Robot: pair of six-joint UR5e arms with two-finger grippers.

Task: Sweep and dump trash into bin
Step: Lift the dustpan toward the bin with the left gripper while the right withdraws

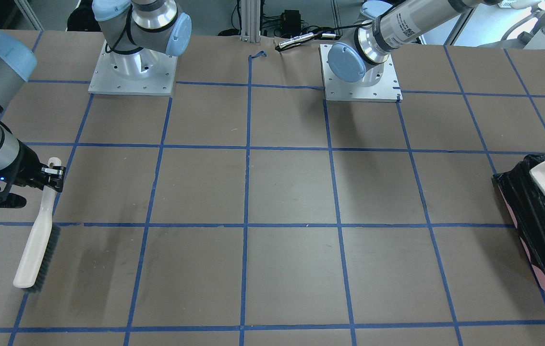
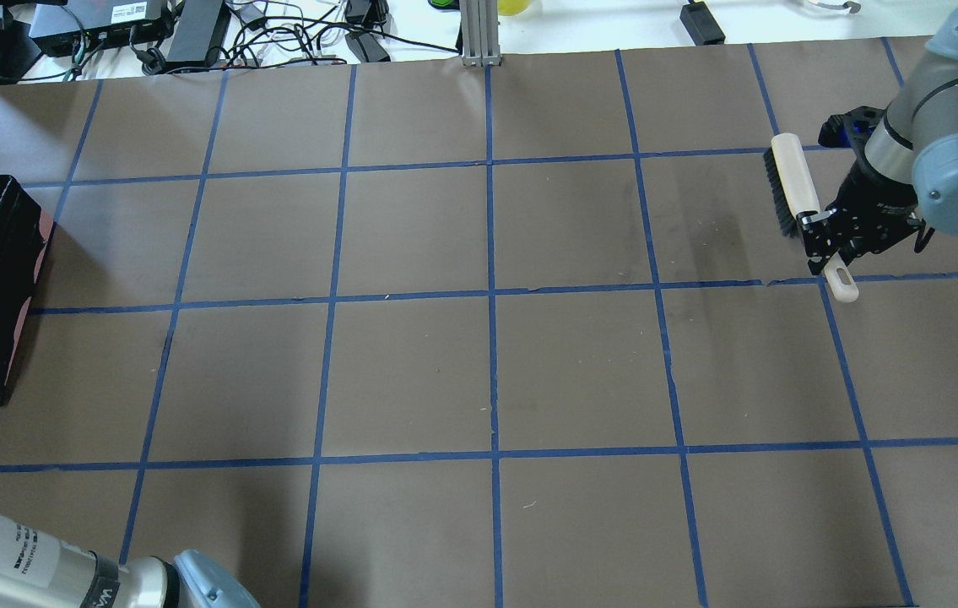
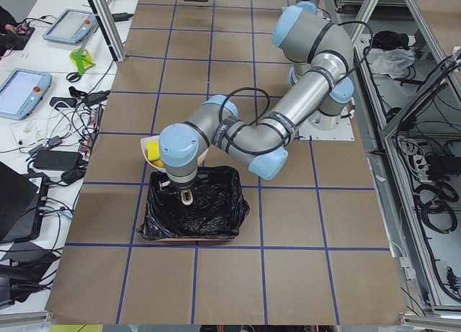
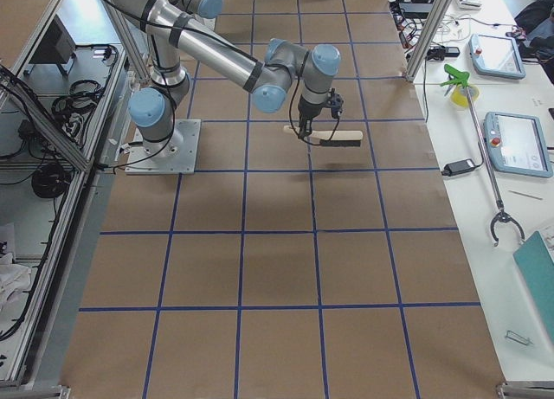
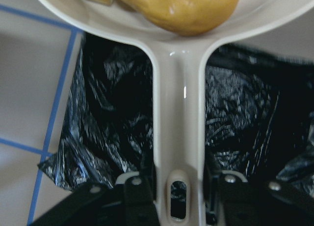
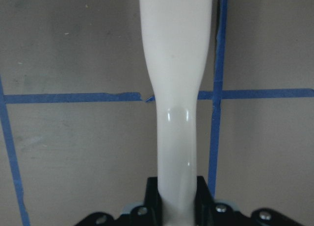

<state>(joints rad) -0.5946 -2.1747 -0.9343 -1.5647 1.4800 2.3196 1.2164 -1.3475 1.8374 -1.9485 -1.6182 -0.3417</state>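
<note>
Left claw is clamped on the dustpan handle, fingers tight against both sides near the hang hole at the bottom of the left wrist view. The trash is in the pan. I see a glossy brown lump at top centre of that view and a tan piece cut off at the top edge just left of it. A yellow piece shows in the pan in the left-side view, middle left of frame.

The bin is lined with a black bag and sits lower centre in the left-side view. It's at the left edge of the overhead view and the right edge of the front-facing view. The pan handle runs over the bag. The pan bowl reaches past the bag's edge, with bare worktop behind it in the upper corners of the wrist view. I can't tell whether the pan touches the bin rim.

Right claw is closed on the brush handle, gripping near the handle end. That's upper right in the overhead view and left edge in the front-facing view. Bristles face frame left in the overhead view. In the right-side view the brush shows its dark bristles along its lower edge. The brush and bin sit at opposite ends of the worktop, well apart.
</note>
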